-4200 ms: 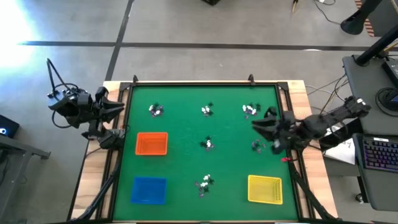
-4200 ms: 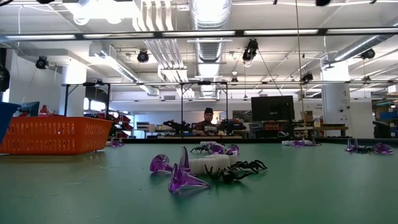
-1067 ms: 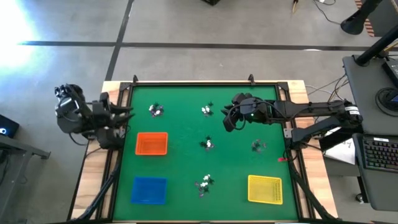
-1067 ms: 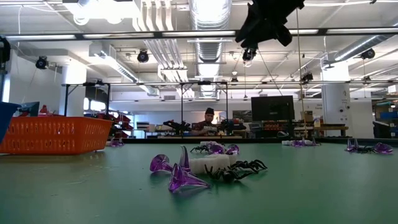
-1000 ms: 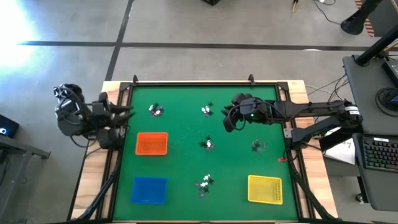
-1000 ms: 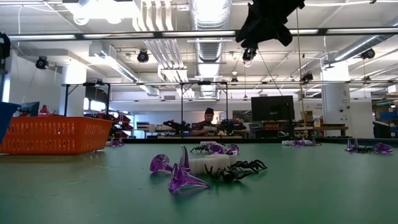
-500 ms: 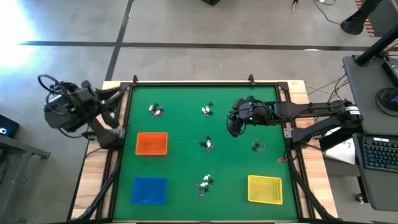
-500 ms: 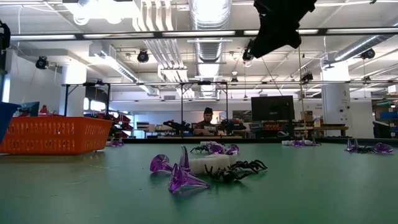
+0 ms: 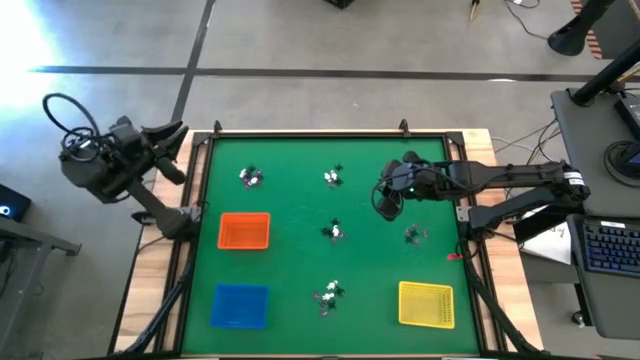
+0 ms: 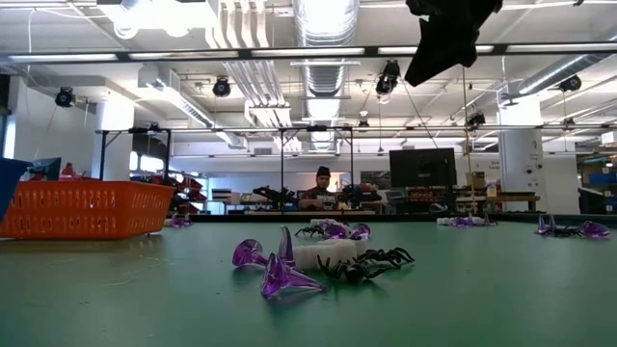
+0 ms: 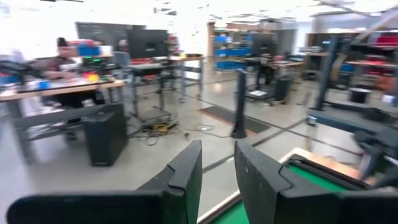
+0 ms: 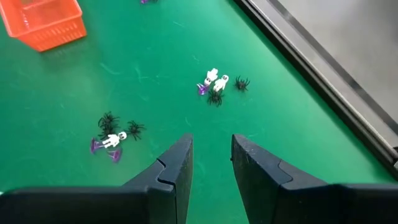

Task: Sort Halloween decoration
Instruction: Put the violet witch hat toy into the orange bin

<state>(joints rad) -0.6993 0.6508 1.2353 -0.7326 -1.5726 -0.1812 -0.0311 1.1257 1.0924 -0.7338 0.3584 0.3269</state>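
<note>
Right gripper (image 9: 386,204) hangs over the green table (image 9: 290,250), fingers parted.

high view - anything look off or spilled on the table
Nothing stands out. The trinkets lie in small separate clusters on the green mat, and the orange tray, blue tray and yellow tray sit square and upright.
</note>
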